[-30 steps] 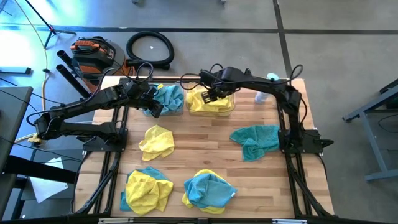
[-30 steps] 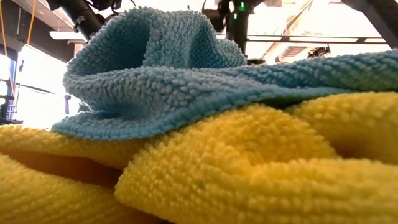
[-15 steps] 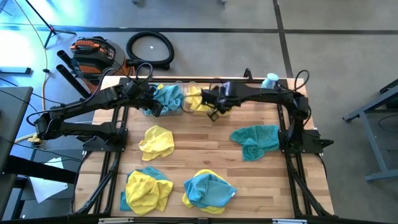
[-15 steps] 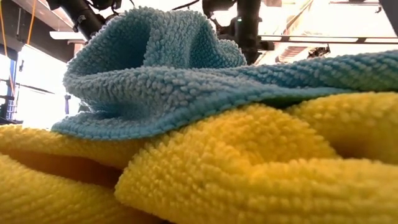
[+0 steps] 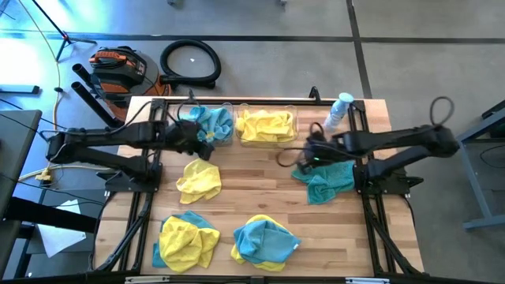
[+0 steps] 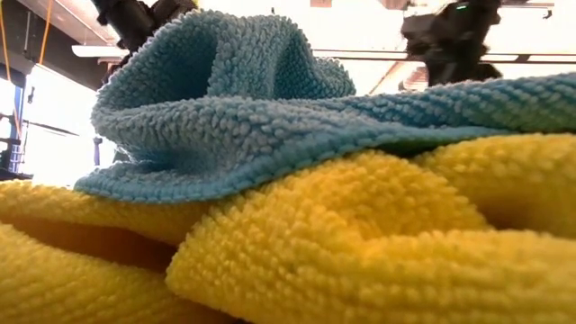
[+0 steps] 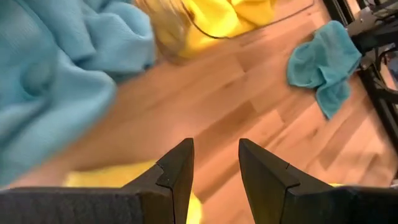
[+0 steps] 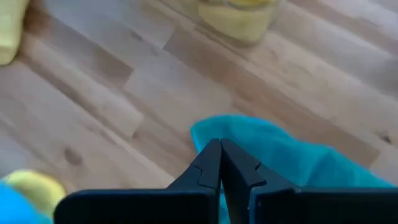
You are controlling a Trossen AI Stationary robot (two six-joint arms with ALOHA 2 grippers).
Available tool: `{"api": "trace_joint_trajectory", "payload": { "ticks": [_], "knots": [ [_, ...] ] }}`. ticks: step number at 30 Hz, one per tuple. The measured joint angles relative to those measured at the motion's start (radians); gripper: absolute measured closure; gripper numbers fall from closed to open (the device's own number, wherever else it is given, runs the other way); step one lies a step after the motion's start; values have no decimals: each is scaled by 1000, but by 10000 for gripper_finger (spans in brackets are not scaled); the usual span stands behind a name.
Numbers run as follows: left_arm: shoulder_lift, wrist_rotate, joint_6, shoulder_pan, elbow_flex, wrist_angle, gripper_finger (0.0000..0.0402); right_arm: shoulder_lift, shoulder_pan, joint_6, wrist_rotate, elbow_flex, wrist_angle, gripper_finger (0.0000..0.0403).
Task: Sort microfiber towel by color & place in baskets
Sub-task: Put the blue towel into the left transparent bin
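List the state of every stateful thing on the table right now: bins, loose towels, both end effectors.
Left bin: holds blue towel.
Right bin: holds yellow towels.
Teal towel: loose on table, crumpled.
Yellow towel: loose, crumpled.
Front-left pile: yellow and blue together, unsorted.
Front-middle pile: blue over yellow, unsorted.
Left end effector: open, empty.
Right end effector: shut, at the teal towel's edge.

Wooden table (image 5: 260, 170), scattered towels (image 5: 199, 180), two baskets (image 5: 267, 126), spray bottle (image 5: 338, 110)
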Motion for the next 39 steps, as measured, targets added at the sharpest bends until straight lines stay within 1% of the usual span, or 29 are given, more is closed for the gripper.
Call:
{"api": "trace_joint_trajectory", "payload": {
  "ticks": [2,5,8,10,13,19,23,26,32,39],
  "knots": [
    [39,-41,-49,-61,41,4,284,-78,24,37,0,-55,2,401],
    [127,-99,-82,-148,126,-1,284,-170,55,70,0,-121,10,401],
    [242,-146,-95,-219,241,-15,284,-234,79,84,11,-167,12,402],
    [324,-159,-97,-256,328,-42,284,-262,89,84,15,-191,14,402],
    [448,-157,-103,-299,456,-118,284,-279,103,80,17,-209,15,402],
    [671,-139,-173,-385,695,-260,284,-280,135,21,19,-210,15,402],
    [792,-136,-208,-437,810,-263,284,-280,149,-11,20,-210,10,402],
    [868,-108,-234,-461,860,-260,284,-280,155,-28,20,-210,5,402],
    [974,-3,-302,-496,894,-233,284,-280,176,-30,21,-210,-41,402],
    [1042,64,-340,-539,905,-230,284,-280,207,-1,28,-210,-97,402]
  ]
}}
